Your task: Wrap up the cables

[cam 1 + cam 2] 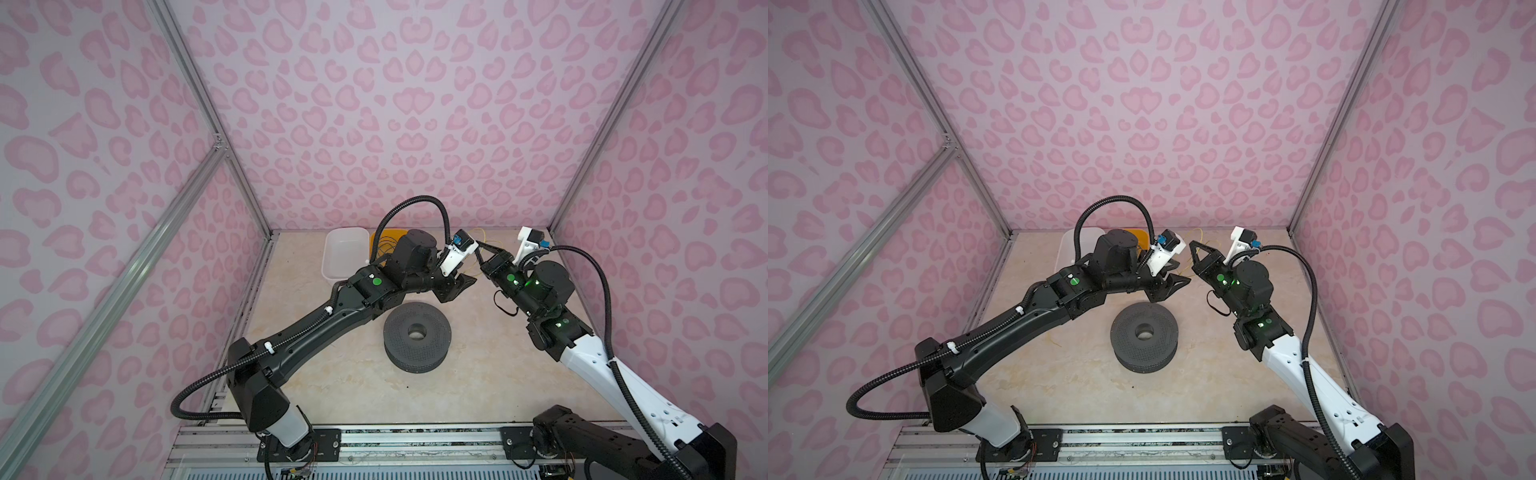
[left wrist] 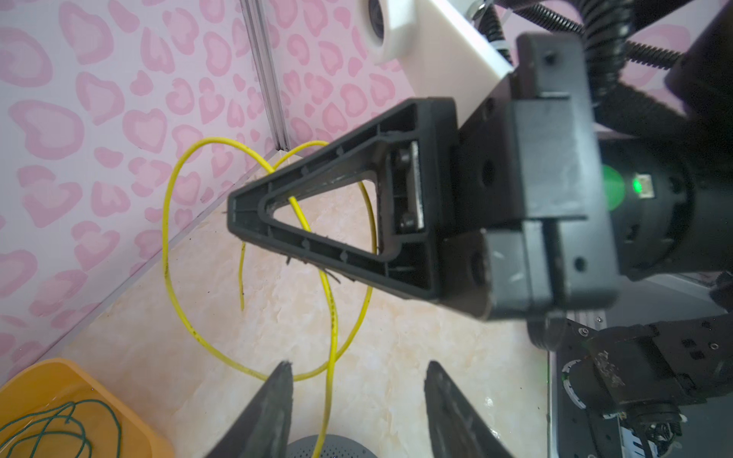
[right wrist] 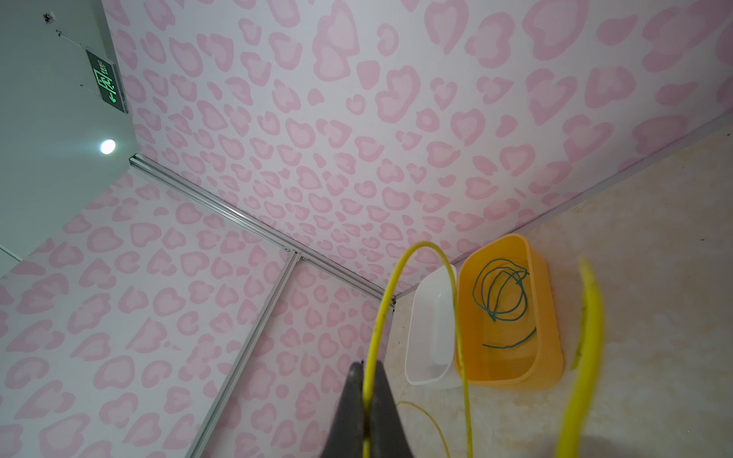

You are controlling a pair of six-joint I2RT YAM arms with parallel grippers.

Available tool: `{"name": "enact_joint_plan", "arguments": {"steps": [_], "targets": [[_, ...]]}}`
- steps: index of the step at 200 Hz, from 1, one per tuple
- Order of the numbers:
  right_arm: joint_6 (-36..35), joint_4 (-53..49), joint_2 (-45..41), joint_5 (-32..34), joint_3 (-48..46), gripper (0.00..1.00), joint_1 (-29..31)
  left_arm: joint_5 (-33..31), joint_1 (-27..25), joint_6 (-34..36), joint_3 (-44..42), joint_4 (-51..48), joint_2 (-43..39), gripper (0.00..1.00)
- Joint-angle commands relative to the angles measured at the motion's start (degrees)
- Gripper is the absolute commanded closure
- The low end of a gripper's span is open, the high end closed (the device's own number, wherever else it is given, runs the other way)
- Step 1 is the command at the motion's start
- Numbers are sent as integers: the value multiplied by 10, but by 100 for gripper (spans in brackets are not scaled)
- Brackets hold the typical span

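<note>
**A:** What carries everything?

**B:** A pale, marbled desk (image 1: 490,386), seen in both top views.

**A:** And what lies on it?

**B:** A grey perforated spool (image 1: 417,337) lies flat near the middle. At the far edge, left of centre, a white tub (image 1: 345,253) and an orange tub (image 3: 511,368) stand close side by side, with the orange one on the right.

**A:** Anything else?

**B:** A yellow cable (image 2: 334,317) loops over the far right part. Part of it is held above the desk by the right gripper.

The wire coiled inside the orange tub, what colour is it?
The wire is dark green, clearest in the right wrist view.
</note>
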Motion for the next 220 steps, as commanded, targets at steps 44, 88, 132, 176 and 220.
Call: {"name": "enact_joint_plan", "arguments": {"steps": [44, 88, 132, 176, 220], "targets": [[10, 15, -9, 0, -11, 100, 12, -46, -6, 18, 1, 37, 8, 72], [15, 19, -9, -1, -16, 100, 13, -58, -14, 31, -5, 37, 10, 66], [14, 18, -11, 2, -16, 100, 14, -71, -18, 38, -9, 34, 15, 78], [12, 19, -7, -4, -16, 100, 14, -83, -22, 44, -18, 40, 7, 97], [-35, -40, -34, -11, 7, 57, 6, -119, -21, 47, -52, 68, -8, 96]]}}
